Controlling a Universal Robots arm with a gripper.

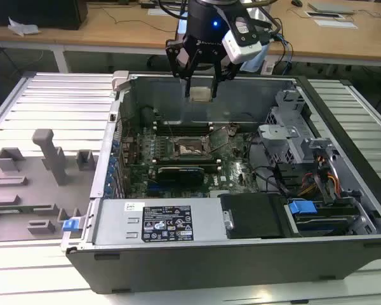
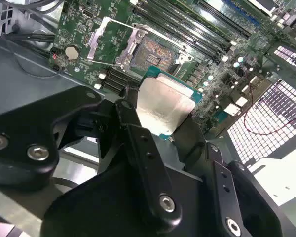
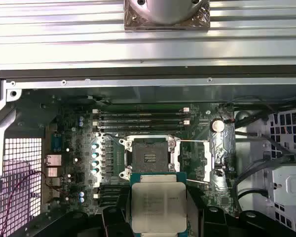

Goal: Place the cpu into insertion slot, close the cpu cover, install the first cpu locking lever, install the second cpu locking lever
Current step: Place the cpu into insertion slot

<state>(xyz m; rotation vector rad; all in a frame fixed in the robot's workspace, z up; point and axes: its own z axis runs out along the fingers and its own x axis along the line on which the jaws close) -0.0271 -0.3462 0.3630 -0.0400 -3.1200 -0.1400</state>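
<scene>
Farthest to the exterior view's left of the insertion slot point(image 1: 192, 147), outside the open computer case point(image 1: 241, 254), we see a gray fixture plate point(image 1: 32, 190) lying on the ribbed table point(image 1: 51, 101). The slot itself sits in the green motherboard point(image 1: 146, 168) on the case floor, uncovered, with its tan contact field showing. Above the slot and clear of it hangs the gripper point(image 1: 201, 86), clamped wide on the cpu point(image 1: 200, 94). In the first wrist view we see the chip point(image 3: 158, 207) held flat by two opposite edges, its pale metal top toward the camera and the slot point(image 3: 149, 157) just beyond its far edge. In the second wrist view a black finger point(image 2: 138, 143) presses one side of the cpu point(image 2: 163, 106). The cpu cover point(image 2: 96, 39) stands flipped open beside the slot point(image 2: 155, 57), on the side toward the round coin cell point(image 2: 71, 52). To the exterior view's right of the slot stand the gray drive cage point(image 1: 286, 136) and a blue tab point(image 1: 301, 207).
</scene>
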